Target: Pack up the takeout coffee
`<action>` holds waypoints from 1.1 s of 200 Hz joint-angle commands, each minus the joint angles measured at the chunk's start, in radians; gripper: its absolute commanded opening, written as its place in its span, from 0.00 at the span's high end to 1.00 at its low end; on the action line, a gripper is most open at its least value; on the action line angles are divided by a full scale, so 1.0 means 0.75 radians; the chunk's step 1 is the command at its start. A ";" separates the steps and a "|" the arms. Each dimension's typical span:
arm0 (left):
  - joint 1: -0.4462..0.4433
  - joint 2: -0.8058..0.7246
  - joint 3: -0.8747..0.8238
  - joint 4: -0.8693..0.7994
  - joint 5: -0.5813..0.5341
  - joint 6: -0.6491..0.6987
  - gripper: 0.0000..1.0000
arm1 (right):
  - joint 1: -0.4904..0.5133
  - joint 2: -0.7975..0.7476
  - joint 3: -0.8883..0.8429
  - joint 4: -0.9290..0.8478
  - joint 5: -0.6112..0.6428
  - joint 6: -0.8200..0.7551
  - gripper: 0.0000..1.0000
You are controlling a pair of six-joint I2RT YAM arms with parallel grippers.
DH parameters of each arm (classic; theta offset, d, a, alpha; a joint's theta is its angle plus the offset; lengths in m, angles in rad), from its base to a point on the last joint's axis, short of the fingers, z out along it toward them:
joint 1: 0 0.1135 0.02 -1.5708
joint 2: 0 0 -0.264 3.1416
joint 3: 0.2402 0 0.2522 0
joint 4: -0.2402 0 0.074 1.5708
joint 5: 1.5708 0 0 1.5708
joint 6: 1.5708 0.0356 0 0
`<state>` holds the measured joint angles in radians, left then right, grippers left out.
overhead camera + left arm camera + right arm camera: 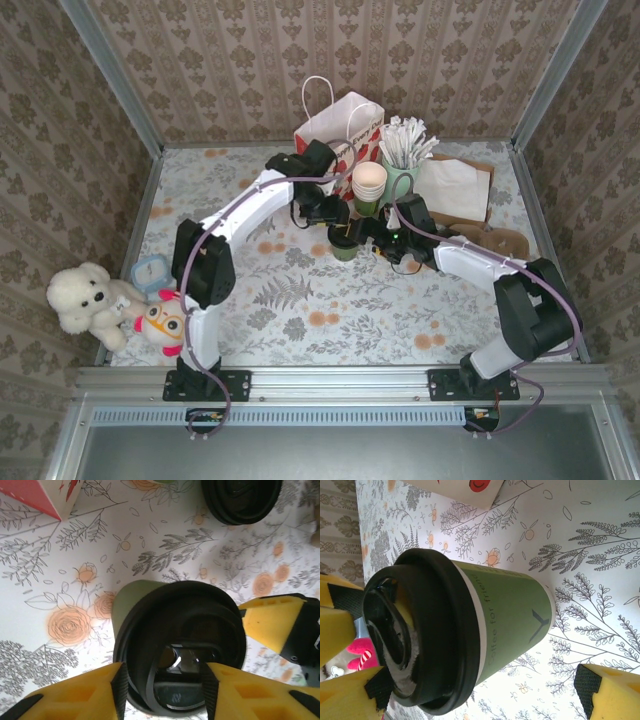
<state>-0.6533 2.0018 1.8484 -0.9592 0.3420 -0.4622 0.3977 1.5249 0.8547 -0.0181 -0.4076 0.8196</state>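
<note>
The takeout coffee (345, 248) stands upright mid-worktop (300, 310), lid on, and you have both arms closed in on it. Your left gripper (162, 692) sits right over the black lid, fingers about half parted and set to either side of the lid's near edge. That reads as released rather than clamped, though I can't tell whether the pads brush the rim. Your right gripper (480, 685) is spread wide around the cup from the 3 o'clock side, one finger out by the base and the other up by the lid. It isn't closed on anything yet.

My guess at the reason: the left came in from above to steady or seat the lid, and the right is lined up on the green wall, where a squeeze won't pop the lid off.

The red-and-white paper bag (338, 128) stands at 12 o'clock from the cup, mouth up and handles raised, so it looks ready to take a straight drop-in. The stack of cream cups (370, 182) and the stirrer cup (400, 178) crowd in at 1 o'clock, close to the lift path.

Packing hasn't begun, since the cup is on the worktop and well short of the bag. Next you'll want a firm but gentle close on the body, because paper walls give.
</note>
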 commanded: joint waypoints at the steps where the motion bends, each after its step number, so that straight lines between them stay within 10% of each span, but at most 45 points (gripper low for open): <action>1: 0.037 -0.115 -0.056 0.084 0.118 -0.050 0.47 | 0.007 -0.049 0.056 -0.097 0.044 -0.080 0.02; 56: 0.135 -0.349 -0.388 0.214 -0.181 -0.194 0.00 | 0.027 -0.097 0.080 -0.095 0.099 -0.168 0.00; 104: 0.248 -0.369 -0.751 0.488 -0.335 -0.419 0.00 | 0.105 -0.031 0.251 -0.312 0.310 -0.288 0.00; 169: 0.224 -0.140 -0.653 0.581 -0.248 -0.429 0.00 | 0.236 0.134 0.486 -0.597 0.646 -0.191 0.00; 220: 0.201 -0.089 -0.659 0.590 -0.213 -0.445 0.00 | 0.256 0.180 0.516 -0.576 0.571 -0.190 0.00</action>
<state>-0.4896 1.9034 1.3251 -0.5255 0.1608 -0.7757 0.5858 1.6356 1.1976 -0.4061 0.0158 0.6651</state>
